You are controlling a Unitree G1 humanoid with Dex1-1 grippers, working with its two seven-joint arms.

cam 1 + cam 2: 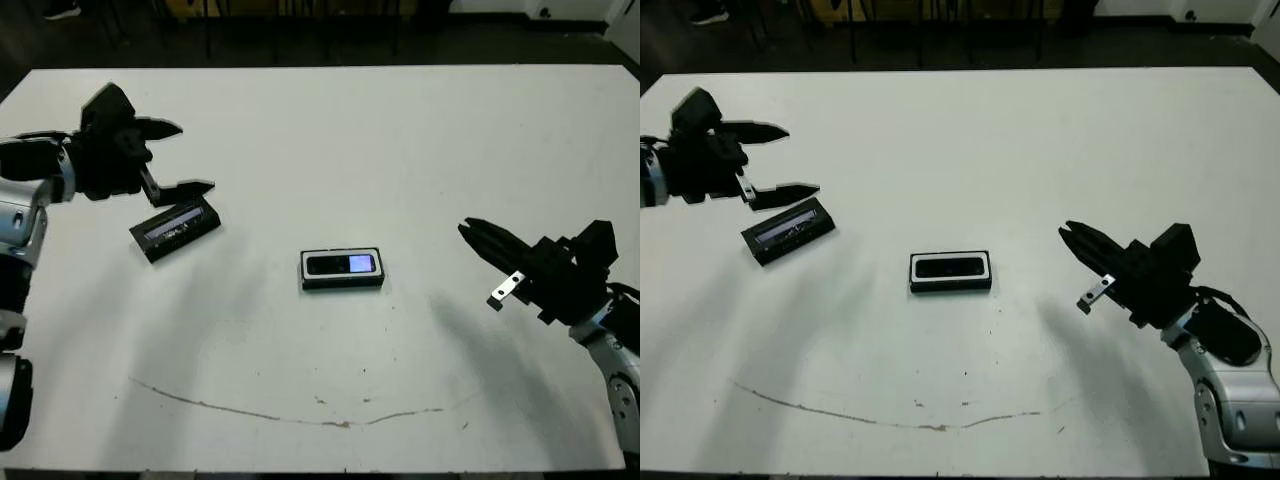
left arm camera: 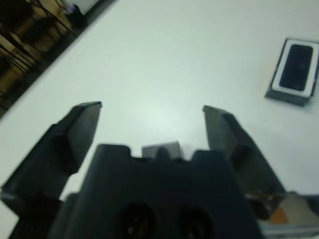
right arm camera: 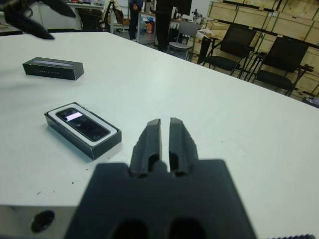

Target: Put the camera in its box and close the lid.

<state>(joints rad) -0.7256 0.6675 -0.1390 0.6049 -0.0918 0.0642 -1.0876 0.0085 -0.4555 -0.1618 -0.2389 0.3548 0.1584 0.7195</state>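
camera [image 1: 341, 264] already in box [image 1: 342, 282], table centre | lid [image 1: 175, 229] lies just below my left gripper [image 1: 172, 158], spread wide, empty | right gripper [image 1: 478, 238] pinched closed, idle | lid looks light, rigid, glossy; I'd pinch across its long edges

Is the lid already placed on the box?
No, the lid lies apart on the table, beside the open left gripper, while the box sits uncovered with the camera inside.

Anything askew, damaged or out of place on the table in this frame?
Nothing damaged. The camera lies in the box. The lid lies apart, skewed to the box, below the open left gripper. A thin brownish line marks the table.
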